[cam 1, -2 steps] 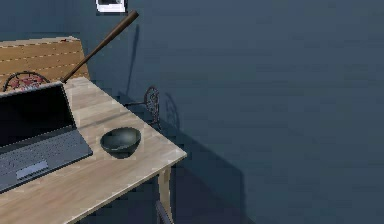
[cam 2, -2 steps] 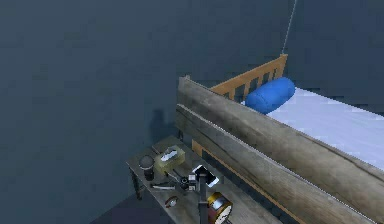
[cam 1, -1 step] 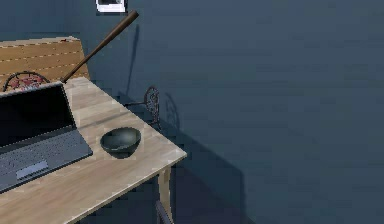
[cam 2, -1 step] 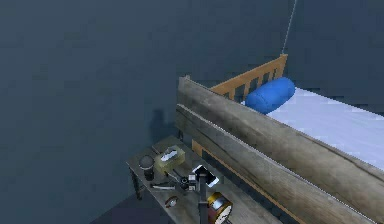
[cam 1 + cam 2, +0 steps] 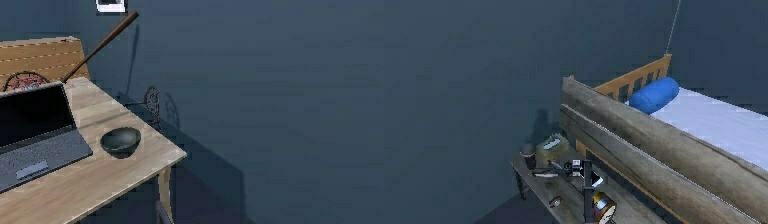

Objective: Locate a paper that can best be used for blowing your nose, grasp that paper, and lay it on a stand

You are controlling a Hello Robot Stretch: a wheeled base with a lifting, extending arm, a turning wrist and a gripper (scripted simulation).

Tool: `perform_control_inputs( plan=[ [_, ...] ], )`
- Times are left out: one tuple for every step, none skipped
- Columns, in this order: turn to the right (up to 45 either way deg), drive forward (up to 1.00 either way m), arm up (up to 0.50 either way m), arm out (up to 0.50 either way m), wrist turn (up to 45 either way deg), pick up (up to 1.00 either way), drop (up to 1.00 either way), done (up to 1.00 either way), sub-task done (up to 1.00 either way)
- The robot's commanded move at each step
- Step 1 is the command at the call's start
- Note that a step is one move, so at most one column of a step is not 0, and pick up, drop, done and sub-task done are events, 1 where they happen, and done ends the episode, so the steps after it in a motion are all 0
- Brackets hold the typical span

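A small wooden stand [image 5: 524, 170] sits low in the arm side view, against the bed's wooden end board. On it are a pale boxy thing [image 5: 552, 144], a small dark cup-like thing [image 5: 529, 151] and a round orange-and-dark thing [image 5: 602, 208]. My gripper [image 5: 544, 172] reaches over the stand's top, its dark body just right of two white marked squares [image 5: 577, 164]. The stand's clutter lies at and behind the gripper's far end, so I cannot tell whether it holds anything.
A bed with a white mattress [image 5: 714, 120] and blue pillow [image 5: 654, 95] fills the arm side view's right. Ahead, a wooden table [image 5: 150, 150] carries a laptop [image 5: 35, 135] and a dark bowl [image 5: 120, 141]. A bat [image 5: 105, 45] leans against the dark blue wall.
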Motion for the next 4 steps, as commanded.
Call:
perform_control_inputs(
  plan=[
    [0.0,0.0,0.5,0.0,0.0,0.0,0.0,0.0,0.0],
    [0.0,0.0,0.04,0.0,0.0,0.0,0.0,0.0,0.0],
    [0.0,0.0,0.0,0.0,-45.0,0.0,0.0,0.0,0.0],
    [0.0,0.0,0.0,0.0,-36.0,0.0,0.0,0.0,0.0]
  ],
)
